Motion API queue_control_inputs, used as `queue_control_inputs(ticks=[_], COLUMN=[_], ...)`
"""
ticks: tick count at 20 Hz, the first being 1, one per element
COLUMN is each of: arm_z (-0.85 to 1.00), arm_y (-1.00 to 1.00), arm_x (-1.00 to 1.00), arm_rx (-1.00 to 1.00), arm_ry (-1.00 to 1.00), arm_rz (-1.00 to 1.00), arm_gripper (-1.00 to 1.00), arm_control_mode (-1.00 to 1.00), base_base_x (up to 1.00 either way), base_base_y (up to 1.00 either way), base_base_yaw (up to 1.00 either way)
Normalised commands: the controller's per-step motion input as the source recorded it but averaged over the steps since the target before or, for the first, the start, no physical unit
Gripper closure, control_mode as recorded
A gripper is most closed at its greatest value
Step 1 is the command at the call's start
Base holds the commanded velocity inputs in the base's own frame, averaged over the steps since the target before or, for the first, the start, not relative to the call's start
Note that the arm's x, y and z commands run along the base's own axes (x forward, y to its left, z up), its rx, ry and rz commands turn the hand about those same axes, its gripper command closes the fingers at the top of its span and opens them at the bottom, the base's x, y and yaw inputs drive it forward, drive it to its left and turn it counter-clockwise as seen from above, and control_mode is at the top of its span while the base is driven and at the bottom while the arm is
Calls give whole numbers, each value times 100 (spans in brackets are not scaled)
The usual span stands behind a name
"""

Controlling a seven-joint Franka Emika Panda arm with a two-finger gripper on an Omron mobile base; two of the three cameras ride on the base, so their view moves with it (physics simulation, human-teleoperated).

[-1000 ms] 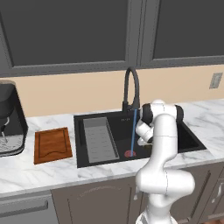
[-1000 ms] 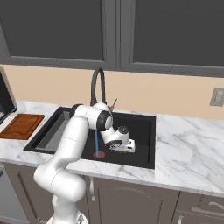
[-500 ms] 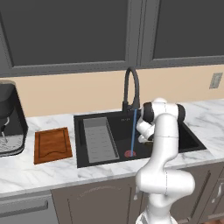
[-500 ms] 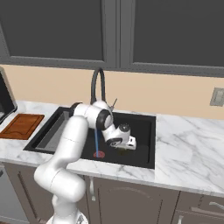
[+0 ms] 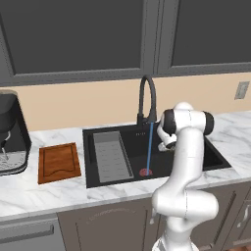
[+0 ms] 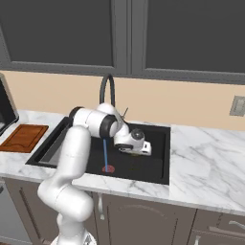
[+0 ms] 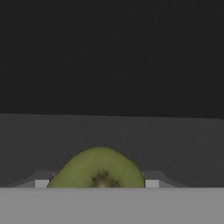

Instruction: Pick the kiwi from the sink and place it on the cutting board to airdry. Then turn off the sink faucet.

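While down low in the sink (image 6: pixel 165 158), pincer (image 7: pixel 97 186) closed snug on the kiwi (image 7: pixel 98 168), green fruit sitting right between the two tips in the hand view with dark basin floor stretching beyond. Seen from the right base view, pincer (image 6: pixel 139 149) hanging just above the black bottom on the right half of the basin, kiwi itself too hidden there to make out. Just beside it, thin blue stream of water (image 5: pixel 149 147) dropping from the sink faucet (image 5: pixel 147 100) onto the red drain (image 5: pixel 145 172), so tap clearly running. Further left inside the basin, grey ribbed rack (image 5: pixel 112 157). Over on the marble counter (image 5: pixel 44 193), left of the sink and well apart from the arm, cutting board (image 5: pixel 59 162) lying flat and bare. Past that, dark coffee machine (image 5: pixel 12 135) at the far left edge.
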Motion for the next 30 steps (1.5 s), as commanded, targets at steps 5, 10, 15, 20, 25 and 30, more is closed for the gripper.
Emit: queue_control_inputs(ticks=[5,10,15,20,25,30], arm_z=[55,63,74,81,68,66], arm_y=[-19,-18,-14,-11,-9,-3], arm_x=[-26,-24,-22,-21,-28,-32], arm_rx=[0,0,0,0,0,0], arm_ry=[-12,-6,-4,-4,-5,-3], arm_rz=[0,0,0,0,0,0], arm_gripper=[100,100,100,100,100,100], arm_control_mode=[-100,-100,-100,-100,-100,-100], base_base_x=[0,0,0,0,0,0], base_base_y=[0,0,0,0,0,0], base_base_yaw=[0,0,0,0,0,0])
